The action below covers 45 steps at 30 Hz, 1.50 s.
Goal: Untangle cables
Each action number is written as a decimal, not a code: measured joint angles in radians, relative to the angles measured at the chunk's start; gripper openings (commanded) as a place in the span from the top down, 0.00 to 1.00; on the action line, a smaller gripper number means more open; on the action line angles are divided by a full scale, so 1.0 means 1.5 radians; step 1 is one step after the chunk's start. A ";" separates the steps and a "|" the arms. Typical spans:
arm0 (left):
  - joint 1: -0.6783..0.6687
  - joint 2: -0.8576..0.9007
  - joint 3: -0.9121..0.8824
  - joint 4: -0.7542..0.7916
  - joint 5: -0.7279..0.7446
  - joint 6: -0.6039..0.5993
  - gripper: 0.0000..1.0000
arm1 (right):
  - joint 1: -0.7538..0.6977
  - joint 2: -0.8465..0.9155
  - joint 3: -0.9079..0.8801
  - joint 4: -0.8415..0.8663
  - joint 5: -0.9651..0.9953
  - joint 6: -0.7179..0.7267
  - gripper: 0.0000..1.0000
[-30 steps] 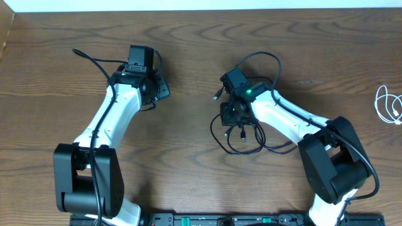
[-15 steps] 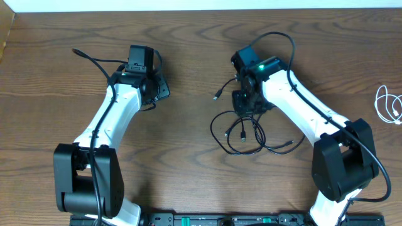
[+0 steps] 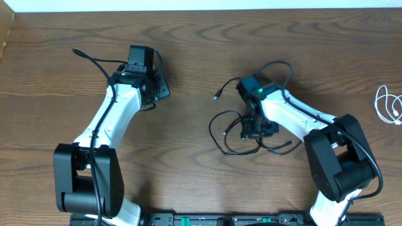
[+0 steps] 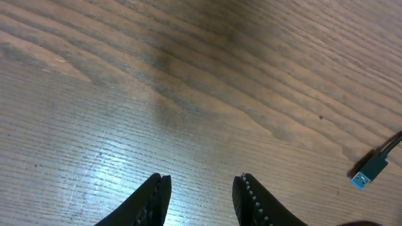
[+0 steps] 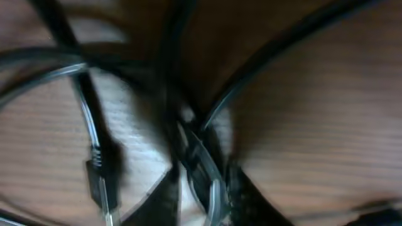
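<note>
One white cable (image 3: 388,105) hugs right table (image 3: 188,188) edge; black cable (image 3: 212,129) central.

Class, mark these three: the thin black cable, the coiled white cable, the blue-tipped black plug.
thin black cable (image 3: 211,130), overhead view, left curve of its loop.
coiled white cable (image 3: 377,102), overhead view, left side of the coil.
blue-tipped black plug (image 4: 370,169), left wrist view, plug body.

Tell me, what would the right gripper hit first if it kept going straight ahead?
Probably the black cable: the right gripper points down into its crossed strands, with the wooden table just beneath. Blurred view, so depth is uncertain.
</note>
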 measured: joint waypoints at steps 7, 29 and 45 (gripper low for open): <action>0.000 0.000 0.000 0.000 0.000 0.000 0.62 | 0.000 -0.007 -0.006 0.031 -0.034 0.009 0.99; 0.000 0.000 0.000 0.000 0.000 0.000 0.62 | 0.093 0.000 0.007 0.482 -0.089 0.097 0.99; 0.000 0.000 0.000 0.000 0.000 -0.003 0.81 | 0.157 0.005 0.007 0.492 0.031 0.108 0.45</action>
